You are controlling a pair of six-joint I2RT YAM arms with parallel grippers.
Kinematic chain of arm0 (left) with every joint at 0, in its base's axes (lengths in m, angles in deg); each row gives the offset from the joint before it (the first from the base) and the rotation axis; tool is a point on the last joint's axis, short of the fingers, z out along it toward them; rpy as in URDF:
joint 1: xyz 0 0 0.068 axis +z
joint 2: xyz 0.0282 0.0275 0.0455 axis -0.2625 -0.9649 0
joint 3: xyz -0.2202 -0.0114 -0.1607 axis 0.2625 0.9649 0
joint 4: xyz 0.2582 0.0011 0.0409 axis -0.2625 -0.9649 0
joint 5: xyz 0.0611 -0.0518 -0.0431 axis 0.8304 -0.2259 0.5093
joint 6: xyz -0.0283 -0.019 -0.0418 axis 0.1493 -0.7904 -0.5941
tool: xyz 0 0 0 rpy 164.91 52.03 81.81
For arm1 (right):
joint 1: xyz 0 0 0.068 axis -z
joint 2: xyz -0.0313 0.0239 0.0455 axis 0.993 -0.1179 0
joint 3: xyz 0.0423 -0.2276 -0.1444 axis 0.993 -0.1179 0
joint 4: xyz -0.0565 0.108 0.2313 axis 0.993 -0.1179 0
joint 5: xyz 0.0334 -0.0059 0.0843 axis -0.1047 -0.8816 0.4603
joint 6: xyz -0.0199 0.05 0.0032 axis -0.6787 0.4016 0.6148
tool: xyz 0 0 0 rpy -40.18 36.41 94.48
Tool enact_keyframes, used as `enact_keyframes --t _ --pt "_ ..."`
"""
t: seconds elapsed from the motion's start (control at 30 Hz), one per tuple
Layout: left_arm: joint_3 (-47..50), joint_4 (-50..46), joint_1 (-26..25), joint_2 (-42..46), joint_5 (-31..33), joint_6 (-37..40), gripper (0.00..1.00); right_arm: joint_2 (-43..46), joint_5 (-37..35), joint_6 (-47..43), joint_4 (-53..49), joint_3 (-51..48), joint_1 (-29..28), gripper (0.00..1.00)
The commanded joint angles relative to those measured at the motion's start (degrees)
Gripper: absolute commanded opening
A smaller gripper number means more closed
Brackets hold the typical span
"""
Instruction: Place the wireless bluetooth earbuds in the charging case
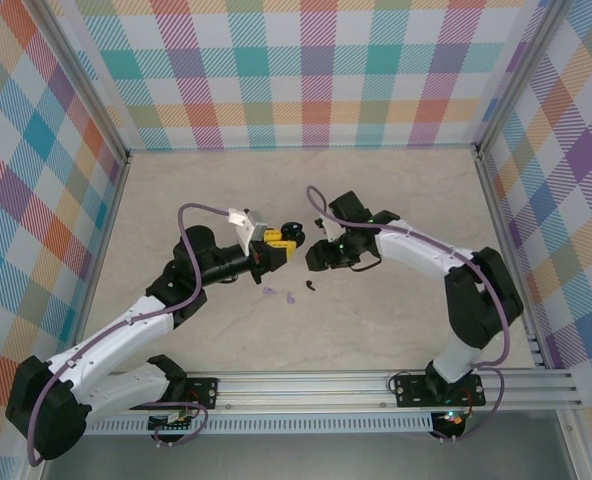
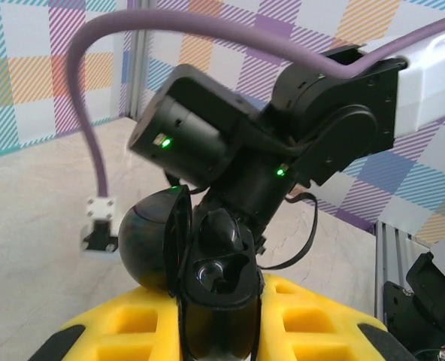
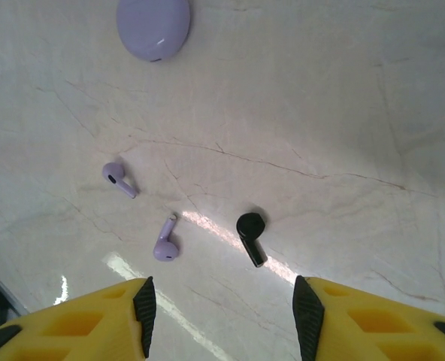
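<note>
You will find the charging case [image 2: 215, 293] in glossy black plastic. The lavender case [image 3: 153, 28] is smooth satin plastic. The black earbud [image 3: 250, 229] shines. The table [image 3: 320, 113] is smooth, veined and reflective. The fingers [image 3: 80, 323] are matt yellow plastic.

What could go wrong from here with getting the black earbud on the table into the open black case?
The black earbud is tiny and lies flat before the open right end effector; closing may flick it away.
A lavender earbud lies close beside it and could get nudged.
The open black case is pinched by the left end effector; an insertion push might shift it.
</note>
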Motion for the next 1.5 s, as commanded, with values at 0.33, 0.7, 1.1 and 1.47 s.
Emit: enact_keyframes --t 0.33,0.7,1.1,1.47 --pt "-2.61 -3.75 -0.63 3.15 -2.15 1.86 0.08 -11.16 -5.11 -2.81 -7.66 8.71 -4.25 0.49" --pt "-2.08 -7.21 -0.64 6.19 -2.03 2.38 0.08 -16.44 -6.73 -3.15 -9.78 11.88 -5.60 0.46" --pt "-1.84 -7.83 -0.63 6.95 -1.79 2.14 0.08 -19.42 -13.01 -2.61 -11.69 13.33 -7.16 0.40" --pt "-1.64 -8.09 -0.64 7.31 -1.26 2.28 0.08 -18.96 -20.74 0.09 -13.62 13.66 -7.18 0.34"
